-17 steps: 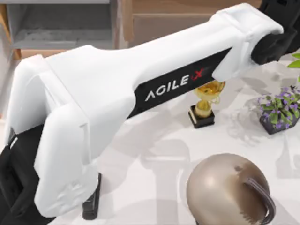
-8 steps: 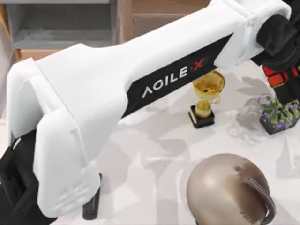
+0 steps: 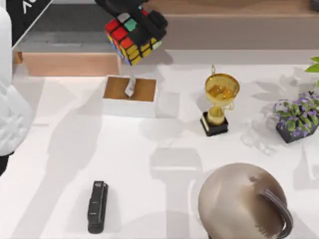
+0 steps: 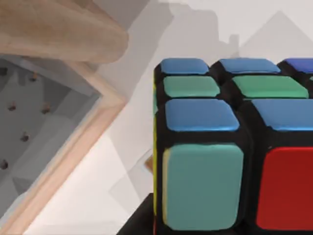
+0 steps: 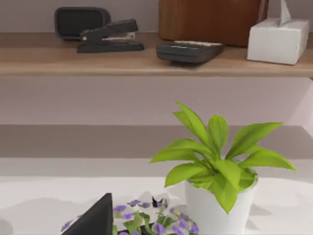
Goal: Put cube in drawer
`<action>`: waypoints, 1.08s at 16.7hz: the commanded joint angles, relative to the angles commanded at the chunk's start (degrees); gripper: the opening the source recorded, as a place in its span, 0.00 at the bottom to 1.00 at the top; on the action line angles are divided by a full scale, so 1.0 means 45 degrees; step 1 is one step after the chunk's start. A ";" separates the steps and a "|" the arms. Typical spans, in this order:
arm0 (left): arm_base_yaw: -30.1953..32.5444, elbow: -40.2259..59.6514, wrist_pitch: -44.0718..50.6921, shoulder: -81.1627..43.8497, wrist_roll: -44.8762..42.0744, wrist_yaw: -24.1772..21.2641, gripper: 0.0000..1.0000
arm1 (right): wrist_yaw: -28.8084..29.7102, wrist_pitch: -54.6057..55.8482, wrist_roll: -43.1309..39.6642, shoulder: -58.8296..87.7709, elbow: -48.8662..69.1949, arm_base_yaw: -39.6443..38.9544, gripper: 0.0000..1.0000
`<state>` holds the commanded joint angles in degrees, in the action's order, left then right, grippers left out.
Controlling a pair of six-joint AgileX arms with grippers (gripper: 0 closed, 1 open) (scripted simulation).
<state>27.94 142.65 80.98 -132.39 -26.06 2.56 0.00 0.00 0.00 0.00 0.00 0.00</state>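
1. My left gripper [image 3: 130, 15] is clamped on the cube [image 3: 130, 41] and holds it in the air at the back of the table, toward the left side. The black fingers [image 3: 154, 22] wrap the cube's upper part, so I judge the grasp firm.

2. From above, the cube hangs over the back edge of the table, just behind the small white box [image 3: 128, 95] with the brown top. The drawer [image 3: 70, 63] is beside it, its light-wood front showing just to the cube's left.

3. The left wrist view has the cube [image 4: 234, 147] close up, and beyond it a wooden rim with a grey inner wall [image 4: 44, 112] carrying small holes. I take that for the drawer standing open, off to one side of the cube and not yet straight under it.

4. Done so far, as I judge it: the cube is picked up and carried to the drawer area. Left: shift it over the opening, lower it, let go.

5. My right arm is parked; its wrist view looks past a leafy plant [image 5: 220, 161] toward a shelf. I cannot tell how its claw stands.

6. The trophy [image 3: 219, 102], the purple flowers [image 3: 296, 117] and the stapler [image 3: 97, 206] sit well apart from the cube.
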 joint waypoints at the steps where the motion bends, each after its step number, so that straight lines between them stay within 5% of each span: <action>1: -0.1182 0.0451 0.0858 -0.0158 0.0127 -0.0020 0.00 | 0.0000 0.0000 0.0000 0.0000 0.0000 0.0000 1.00; 5: -0.5857 0.2686 0.3304 -0.1061 0.0687 0.0056 0.00 | 0.0000 0.0000 0.0000 0.0000 0.0000 0.0000 1.00; 9: -0.8997 0.4795 0.3860 -0.3227 0.1050 -0.0160 0.00 | 0.0000 0.0000 0.0000 0.0000 0.0000 0.0000 1.00; 18: -1.0435 0.5253 0.3676 -0.5847 0.1154 -0.0833 0.00 | 0.0000 0.0000 0.0000 0.0000 0.0000 0.0000 1.00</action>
<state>-19.02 166.29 97.53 -158.70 -20.87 -1.19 0.00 0.00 0.00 0.00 0.00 0.00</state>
